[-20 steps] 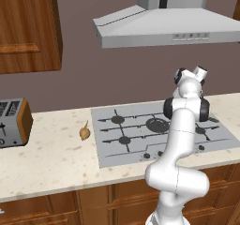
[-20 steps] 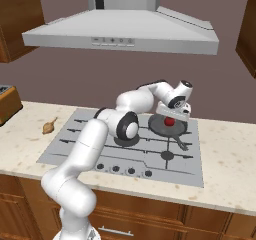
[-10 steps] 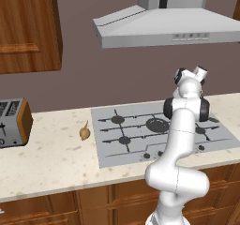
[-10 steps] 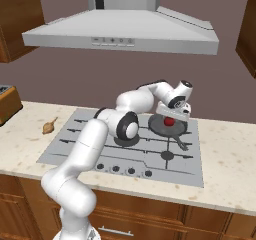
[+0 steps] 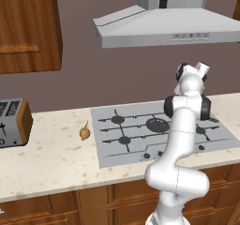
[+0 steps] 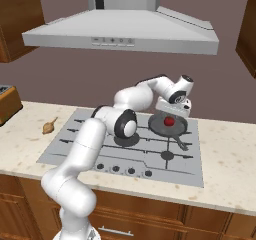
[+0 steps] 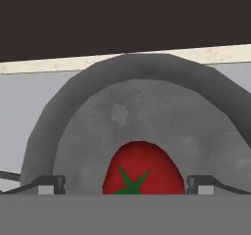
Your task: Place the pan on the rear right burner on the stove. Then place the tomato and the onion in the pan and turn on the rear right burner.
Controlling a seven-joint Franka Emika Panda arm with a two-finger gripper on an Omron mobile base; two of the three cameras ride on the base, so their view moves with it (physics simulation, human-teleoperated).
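The red tomato (image 7: 143,169) with its green star-shaped calyx sits inside the dark grey pan (image 7: 122,106). The pincer (image 7: 126,184) stands spread wide, one fingertip (image 7: 47,184) on each side of the tomato. Beyond the pan's rim runs the silver-grey stove (image 7: 19,106), then a strip of speckled table (image 7: 59,63).

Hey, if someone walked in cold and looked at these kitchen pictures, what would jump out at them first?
Probably the red tomato lying in the dark pan at the rear right of the stove, with the open gripper poised just above it. Next, the white arm arching over the cooktop. Off to the left, the tan onion sits alone on the counter beside the stove.
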